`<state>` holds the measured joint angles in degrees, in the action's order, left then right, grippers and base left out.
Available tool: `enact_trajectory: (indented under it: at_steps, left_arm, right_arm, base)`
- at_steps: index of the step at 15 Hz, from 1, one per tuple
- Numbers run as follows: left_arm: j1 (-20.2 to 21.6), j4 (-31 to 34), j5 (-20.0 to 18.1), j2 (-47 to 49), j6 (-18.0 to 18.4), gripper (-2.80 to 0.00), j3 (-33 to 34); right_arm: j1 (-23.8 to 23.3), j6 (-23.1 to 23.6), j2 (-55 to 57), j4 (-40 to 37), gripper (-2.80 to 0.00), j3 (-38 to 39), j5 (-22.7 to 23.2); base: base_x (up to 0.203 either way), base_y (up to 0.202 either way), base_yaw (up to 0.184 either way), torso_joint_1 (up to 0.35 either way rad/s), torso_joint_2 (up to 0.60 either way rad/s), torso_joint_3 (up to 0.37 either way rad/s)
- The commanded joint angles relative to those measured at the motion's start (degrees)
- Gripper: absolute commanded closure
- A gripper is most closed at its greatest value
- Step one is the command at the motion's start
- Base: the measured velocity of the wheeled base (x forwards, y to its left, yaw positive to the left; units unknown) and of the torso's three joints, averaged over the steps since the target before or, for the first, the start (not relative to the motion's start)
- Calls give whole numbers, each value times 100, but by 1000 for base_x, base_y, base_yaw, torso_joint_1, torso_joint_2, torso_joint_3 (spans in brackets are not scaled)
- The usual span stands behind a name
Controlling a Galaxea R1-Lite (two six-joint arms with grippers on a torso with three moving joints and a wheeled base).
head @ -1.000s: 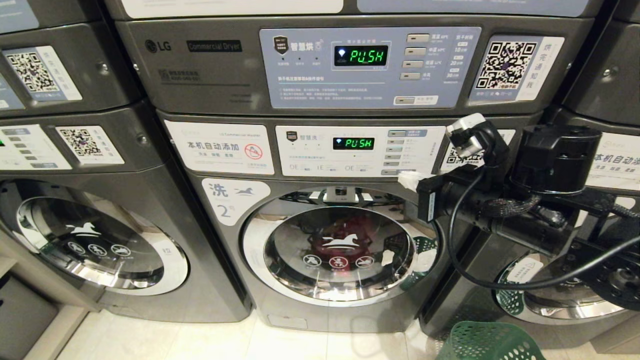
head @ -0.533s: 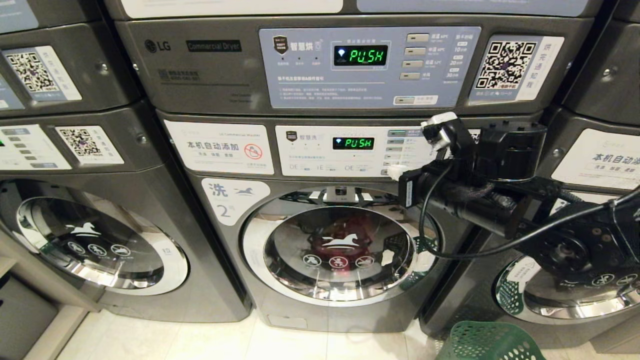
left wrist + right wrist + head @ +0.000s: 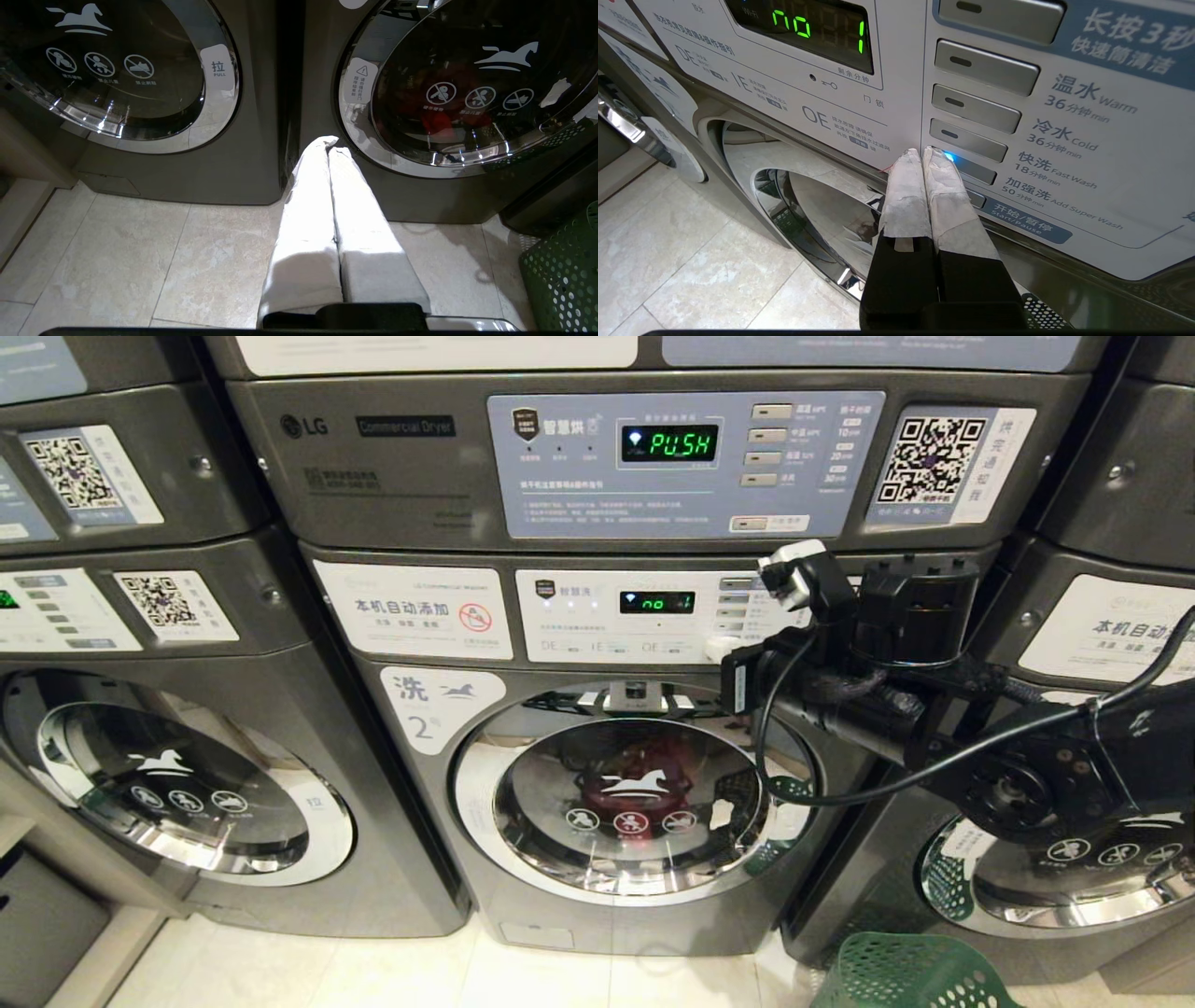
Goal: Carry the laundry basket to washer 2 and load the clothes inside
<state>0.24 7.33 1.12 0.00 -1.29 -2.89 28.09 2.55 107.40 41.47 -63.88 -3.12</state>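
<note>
The laundry basket (image 3: 910, 975) sits on the floor by the robot's right. Above it the right arm stretches level, its right gripper (image 3: 927, 156) pressed together, tips on a lit button (image 3: 969, 169) of washer 2 (image 3: 579, 775). Clothes (image 3: 635, 784) show red behind its closed door. The left gripper (image 3: 327, 144) hangs low, pressed together.

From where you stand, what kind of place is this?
Most likely a self-service laundromat. Dark grey commercial machines stand in a row: numbered washer 2 sits under a stacked dryer, each with a payment-style QR code sticker, and a green laundry basket stands on the tiled floor.
</note>
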Motion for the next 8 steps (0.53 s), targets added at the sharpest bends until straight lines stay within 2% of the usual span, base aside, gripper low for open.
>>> enact_trajectory:
  at_steps: [1, 6, 8]
  left_arm:
    - [2, 6, 3, 0, -3, 0, -1]
    - [2, 6, 3, 0, -3, 0, -1]
    - [2, 6, 3, 0, -3, 0, -1]
  right_arm:
    - [18, 11, -239, 25, 0, 178, 2]
    - [337, 28, -914, 27, 0, 1303, 66]
    - [355, 17, -985, 36, 0, 1449, 74]
  base:
    - [0, 0, 0, 0, 0, 0]
    - [0, 0, 0, 0, 0, 0]
    - [0, 0, 0, 0, 0, 0]
